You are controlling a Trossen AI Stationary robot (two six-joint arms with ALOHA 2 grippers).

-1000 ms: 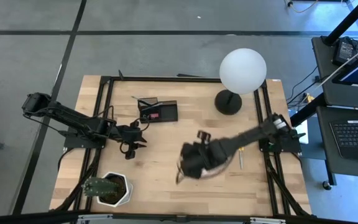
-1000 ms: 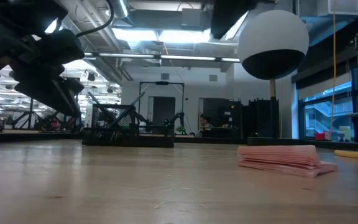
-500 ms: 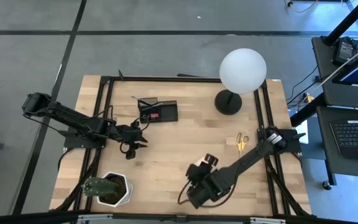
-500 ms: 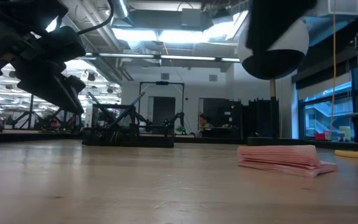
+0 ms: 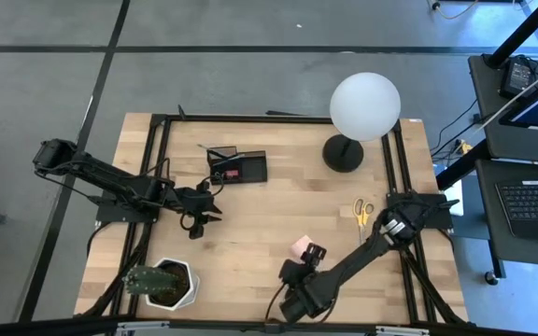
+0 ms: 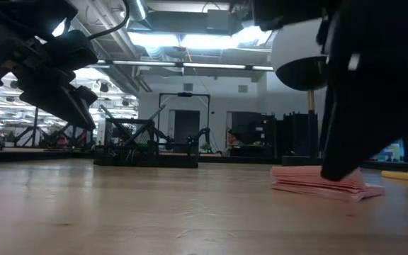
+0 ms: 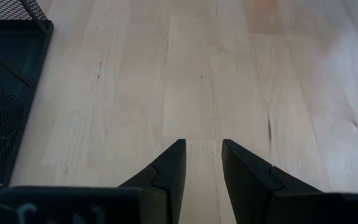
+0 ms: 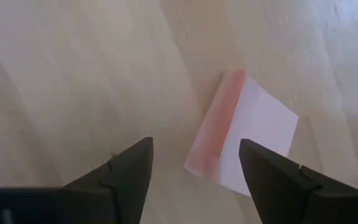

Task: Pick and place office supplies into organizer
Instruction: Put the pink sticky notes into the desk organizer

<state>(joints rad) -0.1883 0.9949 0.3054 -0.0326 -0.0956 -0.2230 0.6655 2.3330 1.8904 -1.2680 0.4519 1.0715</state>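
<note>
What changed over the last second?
The right arm swung from mid-table toward the near edge; its tool opened and now hovers at the pink sticky-note pad, not gripping it. That uncovered the scissors. Unchanged: the left tool, part open and empty near the organizer, and the pad's position.

Two dark jointed arms with black cables.
</note>
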